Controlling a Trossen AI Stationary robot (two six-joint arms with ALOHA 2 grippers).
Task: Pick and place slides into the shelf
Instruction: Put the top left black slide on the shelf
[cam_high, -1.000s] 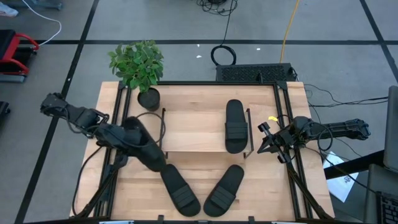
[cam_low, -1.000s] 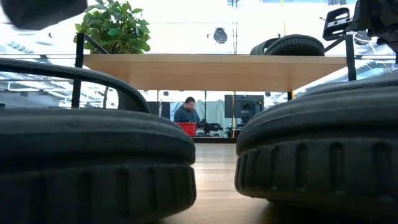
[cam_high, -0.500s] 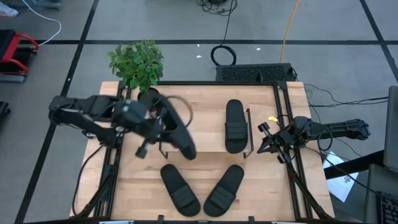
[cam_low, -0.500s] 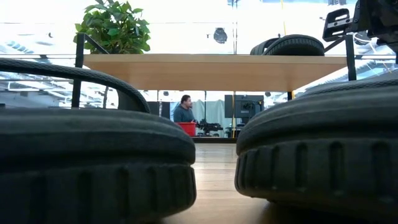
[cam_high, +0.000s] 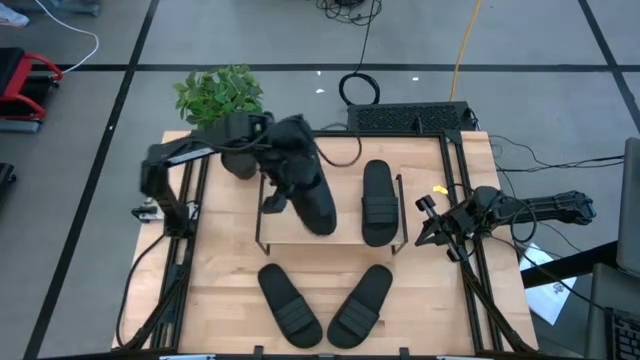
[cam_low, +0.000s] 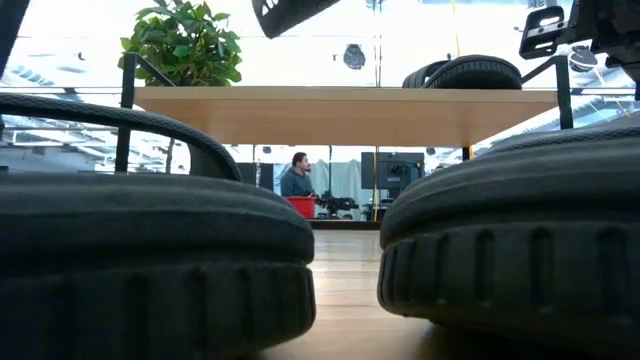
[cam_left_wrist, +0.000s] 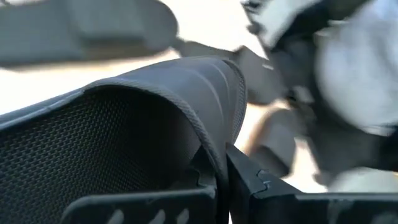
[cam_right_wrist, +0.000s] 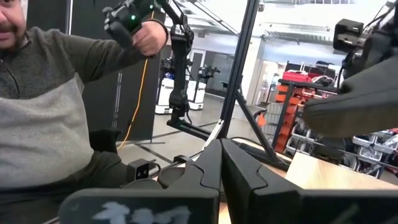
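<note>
My left gripper (cam_high: 285, 170), clamped on a black ribbed-strap slide sandal (cam_high: 312, 195), hovers over the light wooden wire-frame shelf (cam_high: 345, 225). I'd level it, then lower w/ care beside the shelved slide (cam_high: 377, 203). Right gripper (cam_high: 432, 225) waits, fingers together.

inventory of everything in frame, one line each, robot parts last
slides: four, black; one on the shelf top, one held above the shelf's left half, two on the table in front.
shelf: one, light wood top, black wire frame; table middle.
potted plant: one, green; table's back left.
table: one, light wood.
people: two; one in a grey top at the table's front, one in a dark top beyond the table.
left gripper: shut on a slide.
right gripper: shut, empty, right of the shelf.
</note>
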